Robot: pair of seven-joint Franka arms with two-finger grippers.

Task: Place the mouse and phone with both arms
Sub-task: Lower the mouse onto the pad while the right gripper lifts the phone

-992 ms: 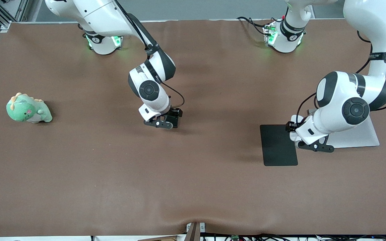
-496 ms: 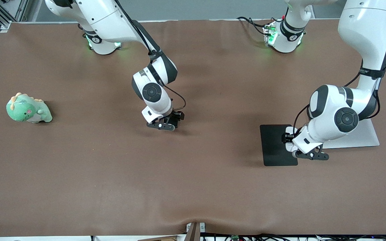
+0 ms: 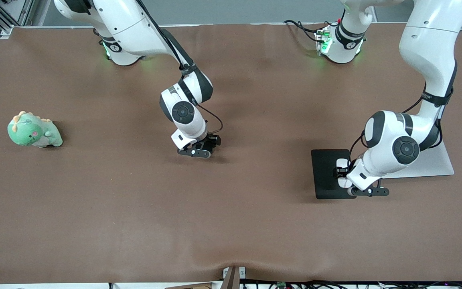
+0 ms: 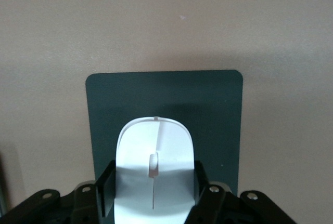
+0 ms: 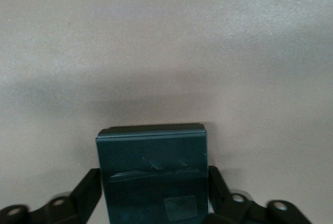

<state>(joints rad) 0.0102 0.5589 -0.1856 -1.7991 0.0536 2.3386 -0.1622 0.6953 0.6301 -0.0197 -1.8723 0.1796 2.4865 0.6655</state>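
My left gripper (image 3: pixel 343 176) is shut on the white mouse (image 4: pixel 154 167) and holds it low over the edge of the black mouse pad (image 3: pixel 329 172) that lies toward the left arm's end of the table. In the left wrist view the pad (image 4: pixel 164 99) lies under the mouse. My right gripper (image 3: pixel 210 143) is low over the bare brown table near its middle. It is just closing on the black phone (image 5: pixel 153 169), which sticks out between the fingers (image 5: pixel 86 190). In the front view the arms hide most of both objects.
A green dinosaur plush (image 3: pixel 33 130) sits near the right arm's end of the table. A flat pale grey board (image 3: pixel 435 162) lies beside the mouse pad, partly under the left arm. A brown cloth (image 3: pixel 231 220) covers the table.
My left gripper has carried the mouse toward the front camera and down, closer to the pad. My right gripper has shifted slightly and sunk toward the table around the phone.
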